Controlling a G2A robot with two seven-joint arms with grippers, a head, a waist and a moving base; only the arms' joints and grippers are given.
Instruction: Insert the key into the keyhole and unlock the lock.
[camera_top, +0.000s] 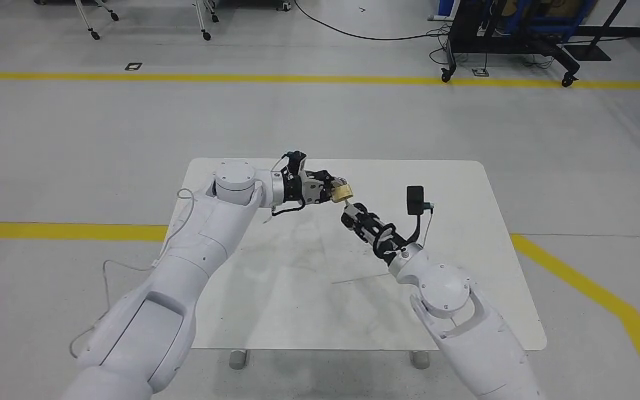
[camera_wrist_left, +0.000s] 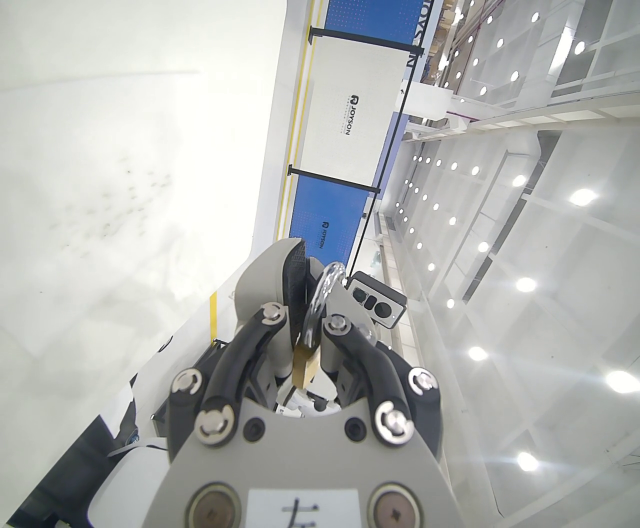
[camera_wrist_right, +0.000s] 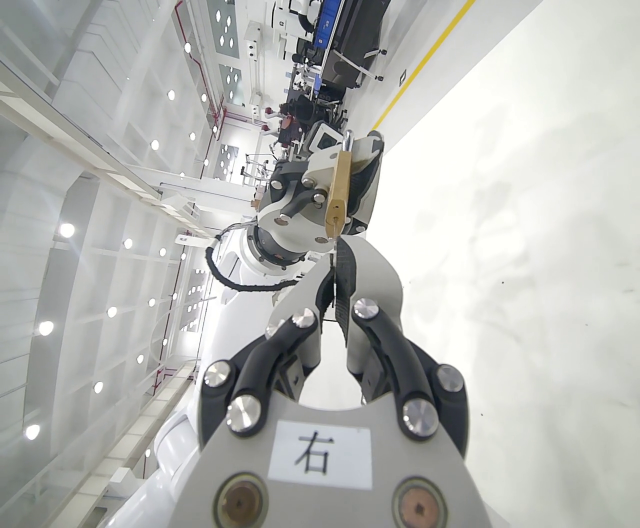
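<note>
Right pincer (camera_wrist_right: 335, 272) pinches the key (camera_wrist_right: 332, 249) at the lock (camera_wrist_right: 338, 190); left pincer (camera_wrist_left: 320, 295) clamps the shackle (camera_wrist_left: 327, 282), steadying it for insertion.

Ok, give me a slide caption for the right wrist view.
Right gripper holds the key at the brass padlock in the left gripper.

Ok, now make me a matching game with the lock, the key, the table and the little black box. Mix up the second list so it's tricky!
Things:
1. lock
2. key
3. table
4. black box

Clues:
A. white, lying under both arms
B. thin, pinched in the right gripper
C. gold-coloured with a silver loop, held in the left gripper
D. mounted on the right arm's wrist, above the table

Right pairs: 1-C, 2-B, 3-A, 4-D.
</note>
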